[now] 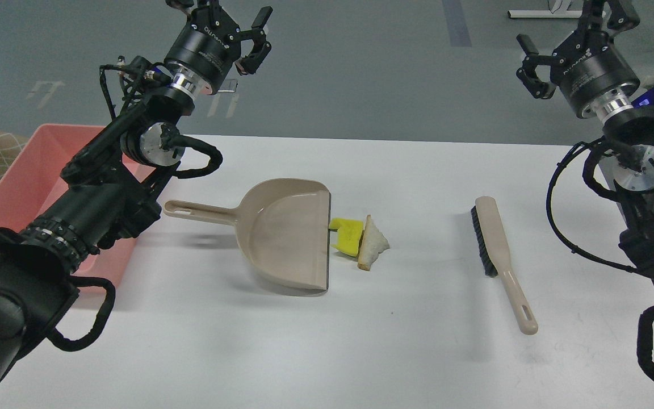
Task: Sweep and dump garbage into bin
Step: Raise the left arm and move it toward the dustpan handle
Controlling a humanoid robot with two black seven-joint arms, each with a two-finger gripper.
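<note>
The garbage lies mid-table at the open mouth of the dustpan: a yellow notched block (348,236) touching the pan's lip, and a white triangular bread slice (373,243) leaning against its right side. The salmon-pink bin (17,182) stands at the table's left edge, partly hidden by my left arm. My left gripper (222,20) is open and empty, held high above the table's far edge, left of the dustpan. My right gripper (574,37) is open and empty, high at the far right, above and behind the brush.
A beige long-handled dustpan (290,233) lies with its handle pointing left toward my left arm. A beige brush (497,253) with black bristles lies on the right side, handle toward the front. The white table (327,352) ends just past my right arm.
</note>
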